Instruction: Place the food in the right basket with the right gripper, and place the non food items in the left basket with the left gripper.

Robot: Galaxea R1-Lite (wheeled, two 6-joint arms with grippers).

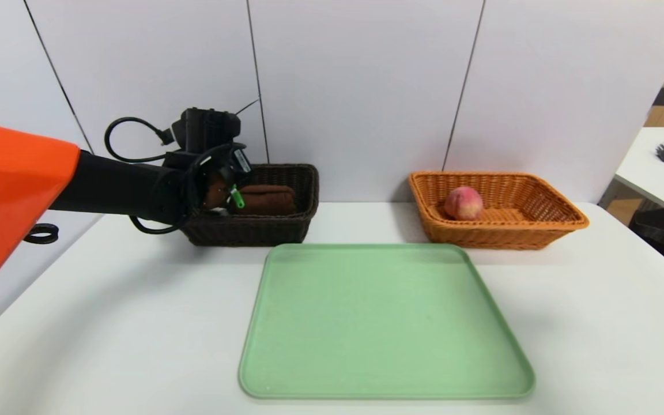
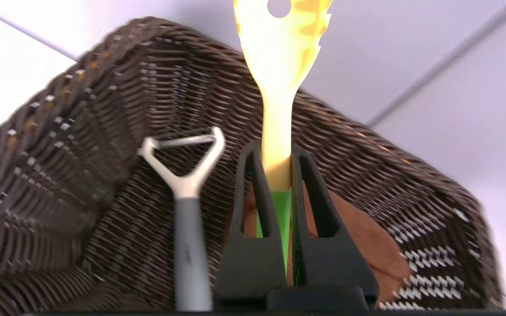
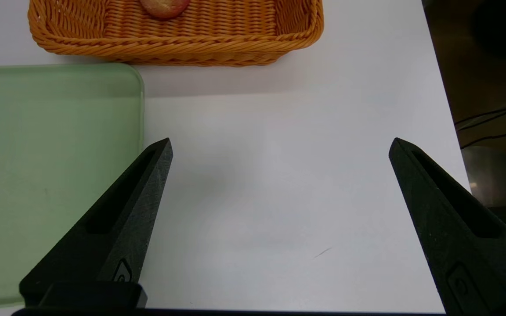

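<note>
While the peach is sitting sorted at right of frame, I'm gripping the fork over the left basket, only its release remaining; the open right gripper is idling above the tabletop.

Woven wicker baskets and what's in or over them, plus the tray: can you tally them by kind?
Rectangular woven wicker baskets, dark brown and orange-tan: 2
Pinkish-red peach: 1
White-headed grey-handled peeler: 1
Yellow-headed green-handled fork: 1
Rolled brown towel: 1
Flat green tray: 1
Total: 7
</note>
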